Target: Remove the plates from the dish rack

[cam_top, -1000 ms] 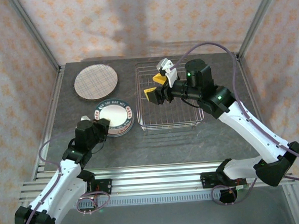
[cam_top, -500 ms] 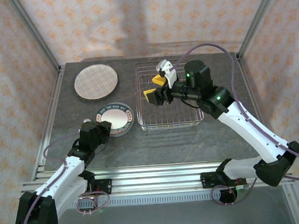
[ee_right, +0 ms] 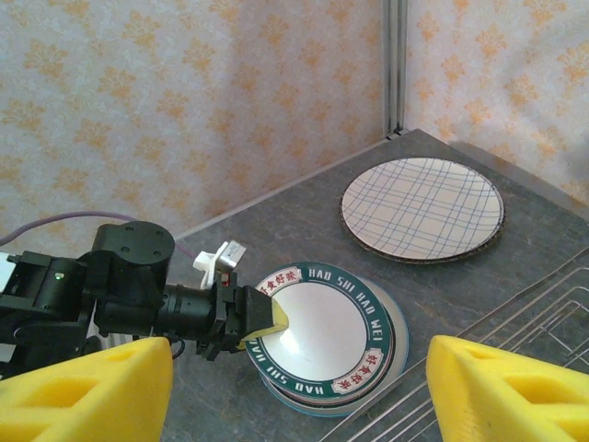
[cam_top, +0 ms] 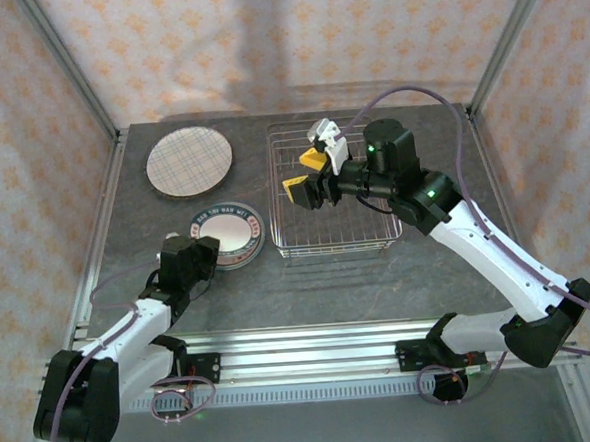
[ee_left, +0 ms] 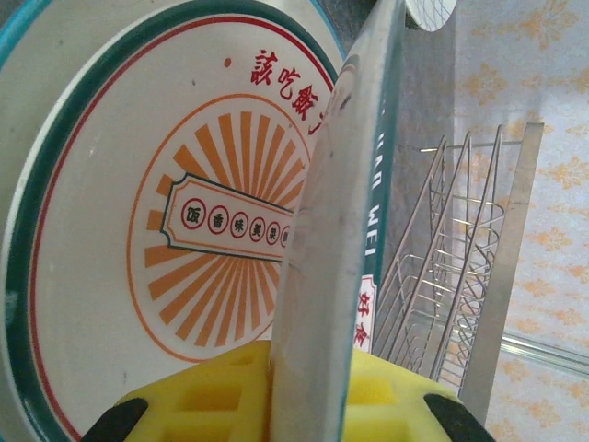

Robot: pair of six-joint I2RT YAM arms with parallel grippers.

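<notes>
Lowered since a second ago, the left arm has sunk toward the worktop (cam_top: 309, 280), settling the lettered plate (cam_top: 228, 231) flatter on its stack, just left of the dish rack (cam_top: 342, 246). The left hand (cam_top: 207, 250) is clamped on that plate's near rim. The right hand (cam_top: 306, 174) hovers over the rack, pads spread wide, holding nothing. A plaid plate (cam_top: 189, 161) lies further back. The rack's prongs look bare, so unloading seems almost done, with only the release left.
</notes>
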